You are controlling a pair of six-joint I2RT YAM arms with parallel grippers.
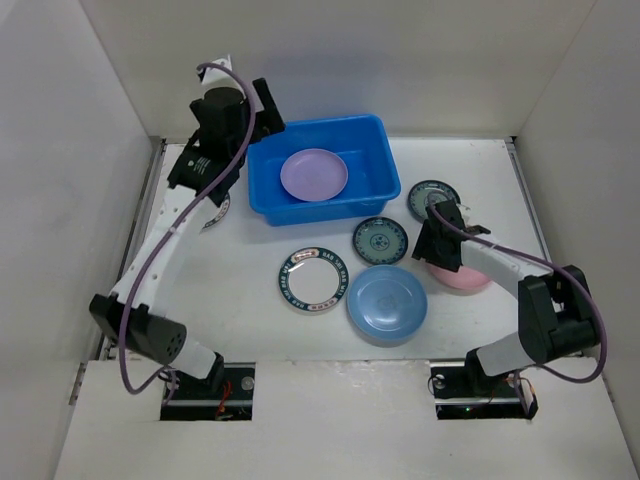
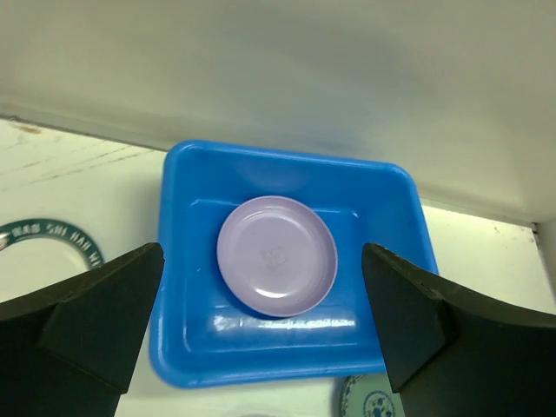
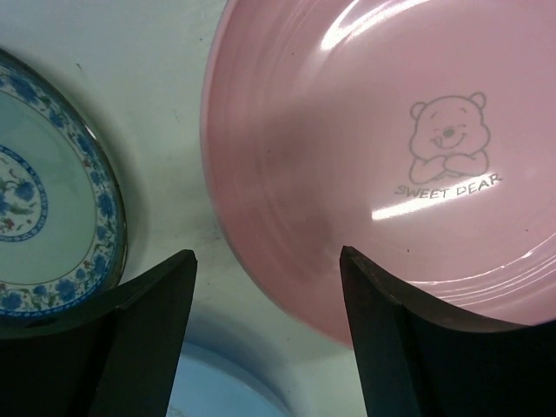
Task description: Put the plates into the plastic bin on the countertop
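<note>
The blue plastic bin [image 1: 372, 150] stands at the back of the countertop [image 1: 240, 260] and holds the lilac plate [image 1: 314, 174]. My left gripper [image 1: 268, 115] is open and empty above the bin's far-left corner. In the left wrist view the gripper [image 2: 261, 248] looks down on the bin [image 2: 191, 347] and the lilac plate [image 2: 276, 255]. My right gripper [image 1: 430, 248] is open, low over the left edge of the pink plate [image 1: 462, 276]. In the right wrist view the gripper [image 3: 268, 254] straddles the rim of the pink plate [image 3: 373, 130] without gripping it.
A white plate with a dark rim [image 1: 314, 280], the light blue plate [image 1: 387, 303] and two teal plates [image 1: 381, 240] [image 1: 433, 198] lie in front of and to the right of the bin. Another dark-rimmed plate [image 1: 217, 213] is partly under my left arm. White walls close in three sides.
</note>
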